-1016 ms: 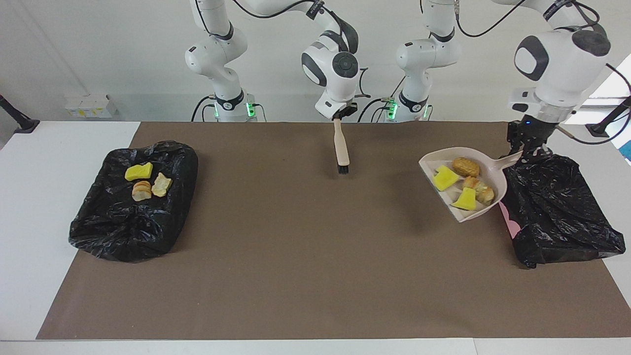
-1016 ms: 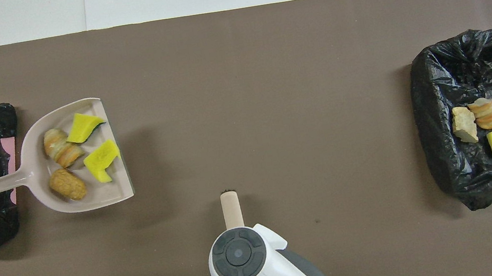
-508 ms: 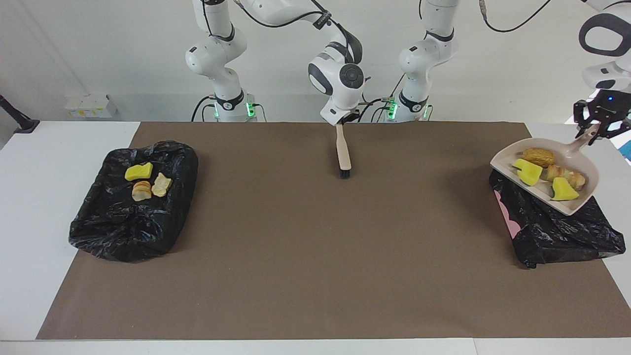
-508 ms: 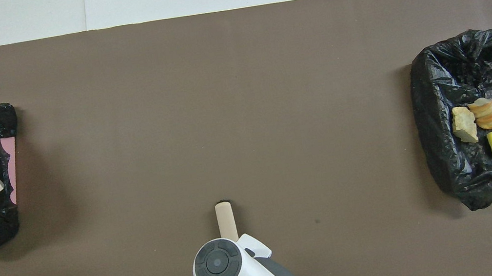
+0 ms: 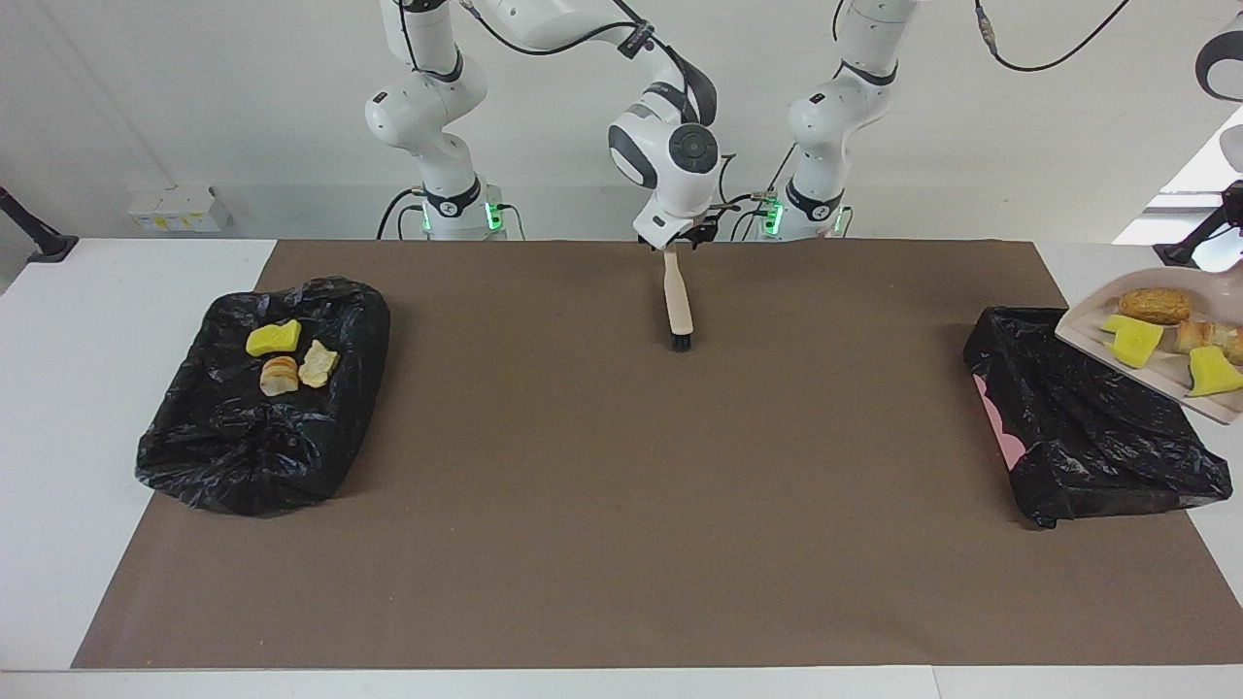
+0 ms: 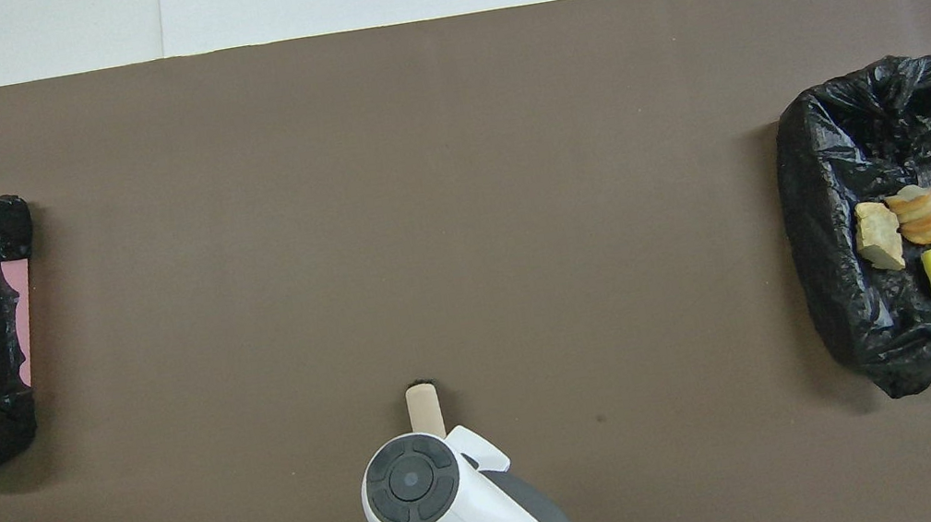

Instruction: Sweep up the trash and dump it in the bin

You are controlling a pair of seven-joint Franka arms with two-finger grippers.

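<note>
Trash: three bits (image 5: 282, 354) lie in a black-lined bin (image 5: 243, 456), toward the right arm's end from the brush (image 5: 677, 301). Right gripper (image 5: 680, 240) is at the brush's handle; its grip is unclear. Toward the left arm's end from the brush, four bits (image 5: 1156, 306) sit on a raised dustpan (image 5: 1088, 330) over a second bin (image 5: 1078, 427). Left gripper is unseen, closed.

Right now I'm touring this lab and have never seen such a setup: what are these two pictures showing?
Two white robot arms with pincers work at a table. One picture faces them from across it; the other looks down from above them. Black-bagged bins sit at both ends; one holds three scraps. The right pincer is at the top of an upright brush's handle. The left arm, its pincer out of frame, carries a dustpan with four scraps beside the other bin.
</note>
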